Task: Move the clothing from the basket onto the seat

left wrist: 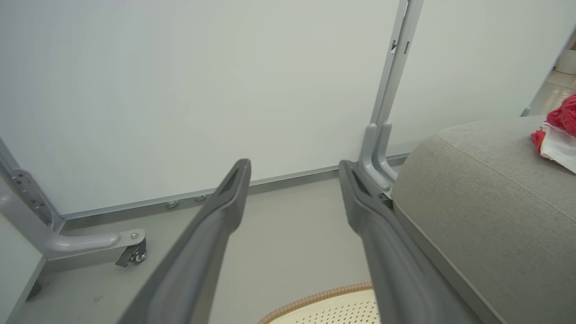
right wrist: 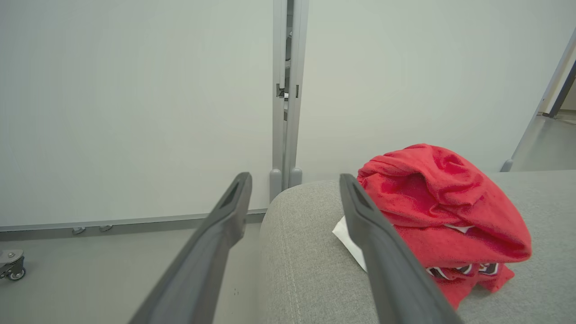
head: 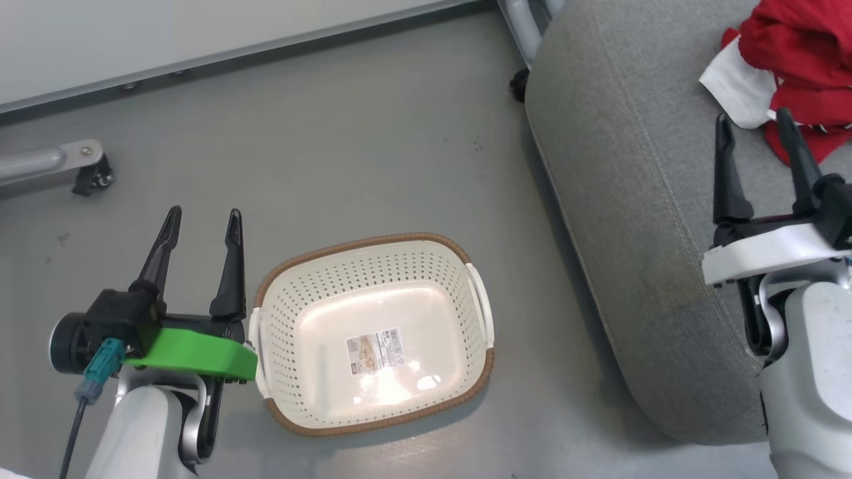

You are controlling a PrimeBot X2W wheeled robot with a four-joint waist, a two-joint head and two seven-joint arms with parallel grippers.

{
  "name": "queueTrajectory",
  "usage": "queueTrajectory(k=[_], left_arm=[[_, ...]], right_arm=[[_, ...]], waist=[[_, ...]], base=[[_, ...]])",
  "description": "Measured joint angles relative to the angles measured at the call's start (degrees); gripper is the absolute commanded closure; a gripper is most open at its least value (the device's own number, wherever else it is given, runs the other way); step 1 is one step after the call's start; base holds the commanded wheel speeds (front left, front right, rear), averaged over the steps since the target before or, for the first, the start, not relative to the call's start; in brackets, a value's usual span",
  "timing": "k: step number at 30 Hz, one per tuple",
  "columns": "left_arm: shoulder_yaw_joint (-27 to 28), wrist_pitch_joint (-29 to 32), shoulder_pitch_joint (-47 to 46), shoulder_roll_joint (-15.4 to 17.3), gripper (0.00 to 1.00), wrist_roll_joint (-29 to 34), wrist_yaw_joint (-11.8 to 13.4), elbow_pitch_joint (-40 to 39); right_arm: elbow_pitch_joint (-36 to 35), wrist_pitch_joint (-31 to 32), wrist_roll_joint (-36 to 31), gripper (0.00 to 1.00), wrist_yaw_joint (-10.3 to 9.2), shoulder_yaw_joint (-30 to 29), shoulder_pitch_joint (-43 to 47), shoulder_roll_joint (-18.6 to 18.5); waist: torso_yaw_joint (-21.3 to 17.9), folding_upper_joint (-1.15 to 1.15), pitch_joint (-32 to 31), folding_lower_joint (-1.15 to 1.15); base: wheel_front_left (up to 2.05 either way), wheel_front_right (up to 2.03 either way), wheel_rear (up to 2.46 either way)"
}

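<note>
The left gripper (head: 204, 213) is held wide and empty just beside the empty basket (head: 373, 241), the right gripper (head: 753, 118) is likewise spread empty over the seat (head: 619, 166), and, with the clothing (head: 799, 46) heaped just ahead of it, a straight pull-back is advised so that no fold is snagged.

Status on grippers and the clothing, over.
Left gripper open, empty, beside basket. Right gripper open, empty, over seat. Clothing piled on seat; basket holds no clothing. Nothing in the way.
</note>
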Motion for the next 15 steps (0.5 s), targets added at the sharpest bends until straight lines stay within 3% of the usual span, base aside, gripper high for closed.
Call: queueTrajectory(k=[9, 15], left_arm=[[7.61, 0.0, 5.42, -3.52, 0.0, 2.88, -1.18, 0.65], [9.14, 0.0, 8.81, -4.6, 0.0, 4.97, -2.21, 1.13]], right_arm=[[-1.47, 0.0, 1.97, 0.0, 0.0, 5.24, 5.66, 2.6], [-2.48, 0.0, 2.23, 0.0, -0.01, 6.36, 9.73, 3.83]], waist=[[6.65, 0.0, -5.04, 0.0], [9.96, 0.0, -8.99, 0.0]], base=[[0.0, 0.0, 0.0], [0.0, 0.0, 0.0]])
